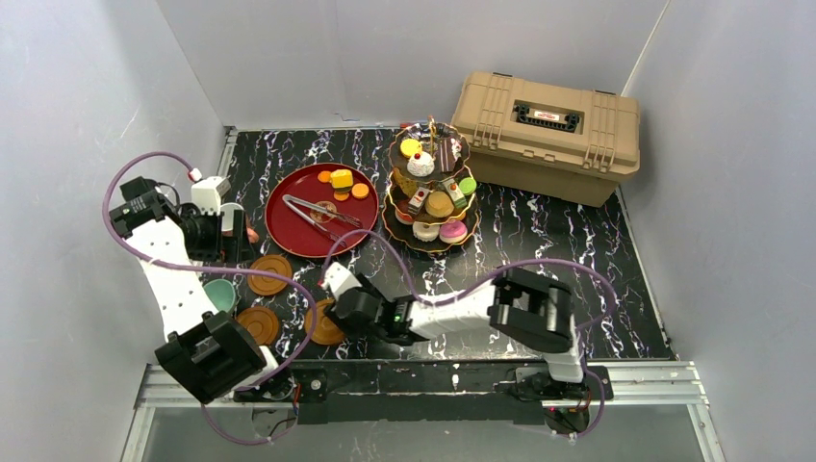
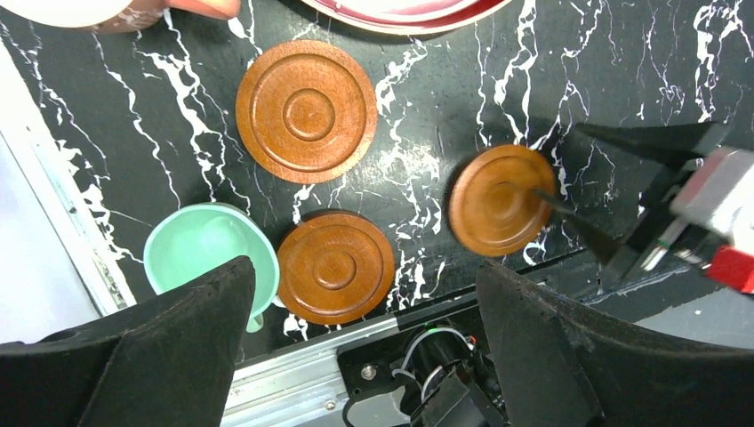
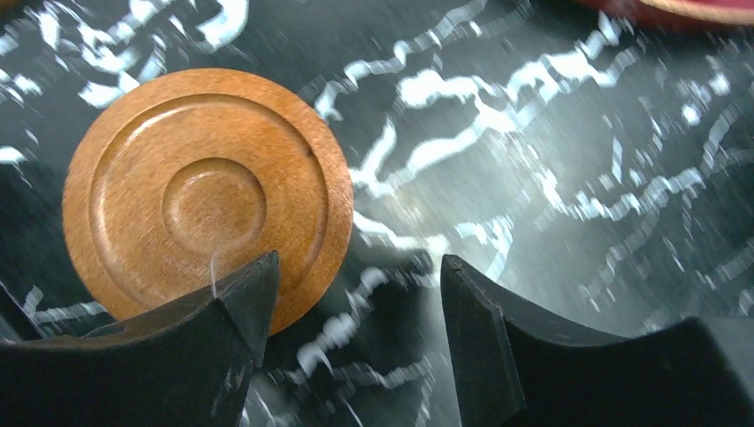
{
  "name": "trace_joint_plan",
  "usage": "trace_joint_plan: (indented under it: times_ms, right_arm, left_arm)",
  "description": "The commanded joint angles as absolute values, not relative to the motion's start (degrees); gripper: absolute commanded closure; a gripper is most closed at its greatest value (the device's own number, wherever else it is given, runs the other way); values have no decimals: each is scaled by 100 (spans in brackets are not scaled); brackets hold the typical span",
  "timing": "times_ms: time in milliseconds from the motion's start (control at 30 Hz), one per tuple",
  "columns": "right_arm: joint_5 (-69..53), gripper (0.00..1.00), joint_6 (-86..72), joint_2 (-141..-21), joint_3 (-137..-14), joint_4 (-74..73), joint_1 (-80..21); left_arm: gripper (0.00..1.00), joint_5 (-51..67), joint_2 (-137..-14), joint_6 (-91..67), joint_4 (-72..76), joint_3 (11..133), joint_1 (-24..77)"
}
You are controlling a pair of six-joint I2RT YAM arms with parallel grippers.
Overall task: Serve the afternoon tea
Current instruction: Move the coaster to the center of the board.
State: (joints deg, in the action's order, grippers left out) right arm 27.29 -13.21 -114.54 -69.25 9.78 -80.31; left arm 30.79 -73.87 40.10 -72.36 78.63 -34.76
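The dark three-tier stand (image 1: 429,189) with small cakes stands at the back centre. Three brown saucers lie near the front left (image 2: 308,110) (image 2: 335,267) (image 2: 501,199), and the teal cup (image 2: 200,249) is beside the middle one. Only an edge of the pinkish cup (image 2: 133,12) shows. My right gripper (image 3: 356,294) is open and low over the table. Its left fingertip (image 3: 253,285) overlaps the rim of the rightmost saucer (image 3: 209,196), while the other stands over bare marble. My left gripper (image 2: 364,276) hangs open above the saucers with nothing in it.
A red plate (image 1: 289,226) with metal tongs (image 1: 320,212) and several yellow and orange pastries sits left of the stand. A tan plastic case (image 1: 548,135) fills the back right. The metal rail (image 2: 293,374) marks the table's near edge. Grey walls enclose three sides.
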Motion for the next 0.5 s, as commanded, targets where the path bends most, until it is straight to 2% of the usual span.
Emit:
trace_joint_plan:
  times_ms: [0,300,467]
  right_arm:
    - [3249,27,-1335,-10678,-5960,418,-7999]
    - [3943,29,-1852,-8838,-4470,-431,-7716]
    - [3958,29,-2048,-7867,-3981,-748,-7359]
  left_arm:
    - [8,3233,-7380,4195,-7400,7652,-3445]
    - [8,2469,-7311,4034,-6920,6929,-2494]
    - [9,2388,-7526,3772,-6750,6922,-2185]
